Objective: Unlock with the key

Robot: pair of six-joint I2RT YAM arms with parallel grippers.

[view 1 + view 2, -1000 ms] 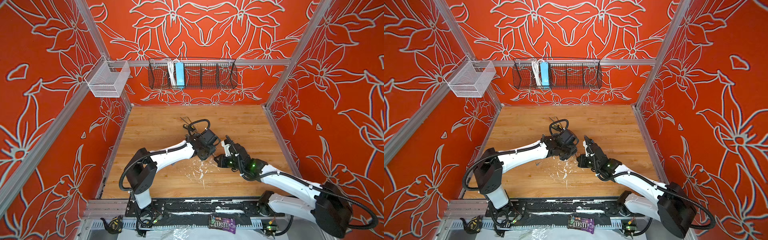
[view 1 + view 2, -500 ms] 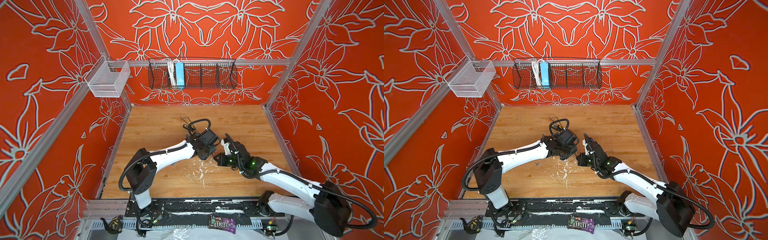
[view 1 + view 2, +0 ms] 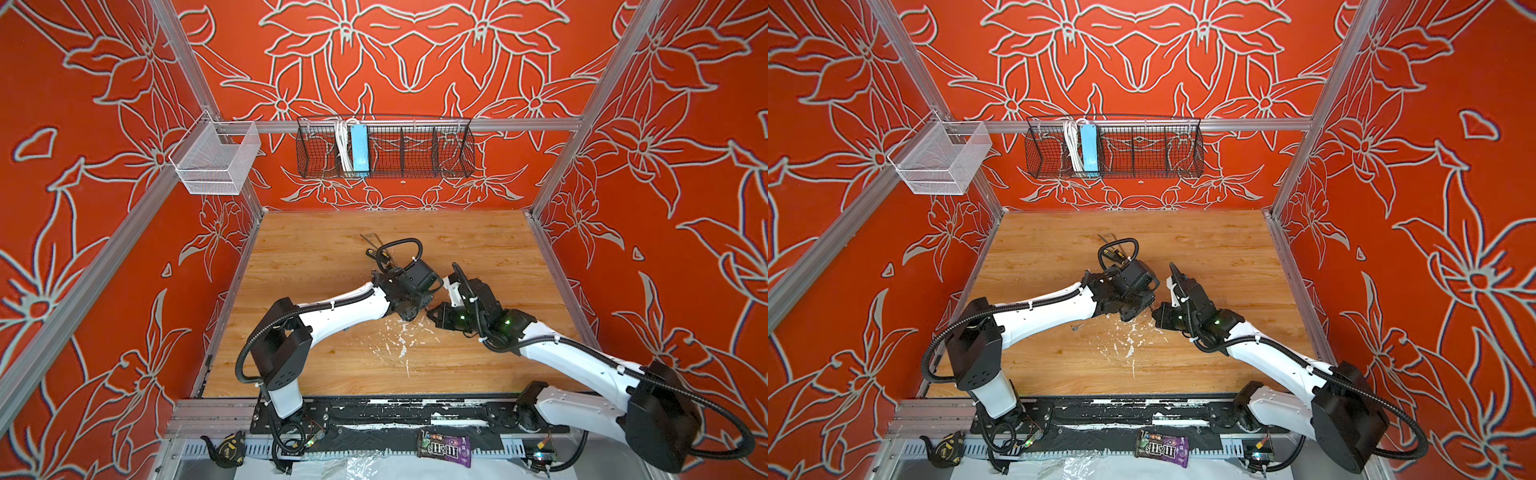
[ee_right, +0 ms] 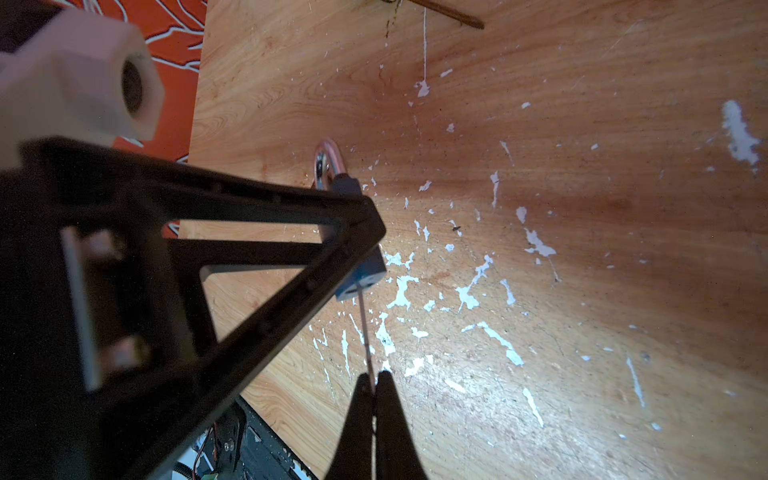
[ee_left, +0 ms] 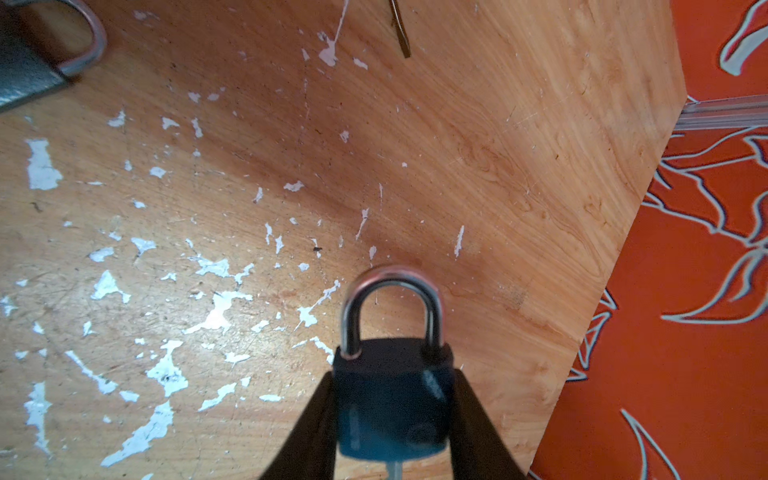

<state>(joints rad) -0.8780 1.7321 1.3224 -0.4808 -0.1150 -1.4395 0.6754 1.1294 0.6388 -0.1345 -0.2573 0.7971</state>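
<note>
two padlocks show in the left wrist view. one padlock [image 5: 390, 399], dark-bodied with its shackle looking closed, is clamped by its sides between the partly open jaws of the left gripper [image 5: 392, 374]. the second padlock [image 5: 29, 70], grey, lies on the desk [image 5: 519, 145], cut off by the frame edge. one key [image 4: 365, 328] runs from the held padlock's underside to the right gripper [image 4: 374, 380], pinched tight on it; the key's head is hidden there. in both top views the left arm [image 3: 345, 309] and right arm [image 3: 561, 353] hide padlock and key.
</note>
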